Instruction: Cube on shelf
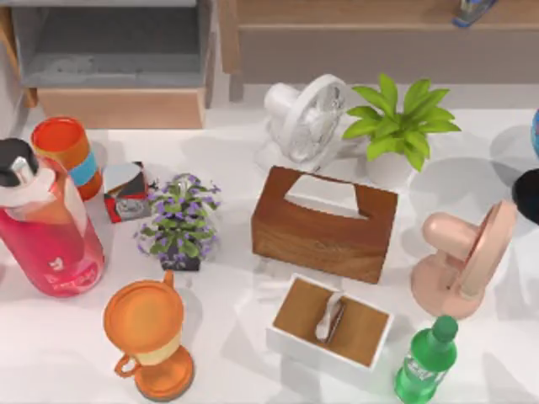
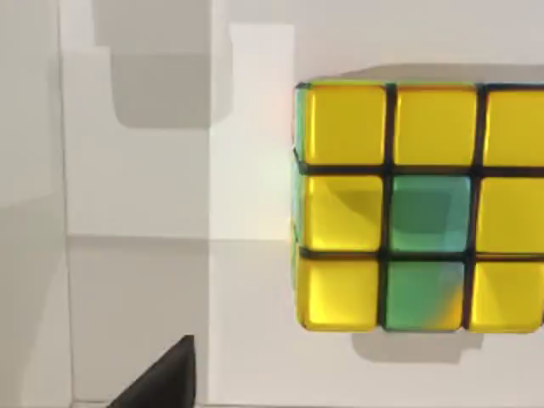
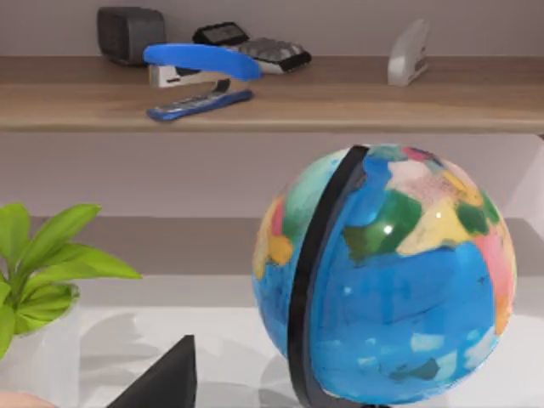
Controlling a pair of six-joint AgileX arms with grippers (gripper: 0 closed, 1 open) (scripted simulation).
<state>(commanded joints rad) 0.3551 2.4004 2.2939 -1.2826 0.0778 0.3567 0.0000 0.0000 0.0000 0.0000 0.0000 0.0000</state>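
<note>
Left gripper (image 2: 166, 378): a dark wedge at the edge of the left wrist view, over a plain white surface. Whether it is open or closed cannot be told, and it touches nothing.
Cube (image 2: 421, 208): close before the left wrist camera, resting on that white surface, well apart from the gripper. It has glossy yellow and green square tiles divided by black grid lines.
Right gripper (image 3: 166, 378): a similar dark wedge in the right wrist view. Its opening cannot be told.
Table (image 1: 244, 303): smooth and white, crowded with objects.
Front row: an orange trophy-like cup (image 1: 150, 337), a white box with a wooden lid (image 1: 330, 324) and a green plastic bottle (image 1: 427, 362).
Middle: a translucent pink bottle (image 1: 46, 227), a purple-flowered pot plant (image 1: 179, 220), a dark wooden tissue box (image 1: 324, 220) and a pink fan (image 1: 467, 257).
Further back: a red, black and silver cube (image 1: 126, 192), an orange can (image 1: 67, 156), a white fan (image 1: 307, 118) and a leafy green plant (image 1: 400, 126).
Globe (image 3: 387, 272): shiny blue sphere in a black arc, near the right gripper.
Shelf (image 3: 340, 102): long light-brown plank at the back, towards the right, with a grey panel (image 1: 379, 55) beneath. It carries a blue stapler (image 3: 200, 72).
Compartment (image 1: 109, 50): grey-lined box with a wooden front, at the back left.
</note>
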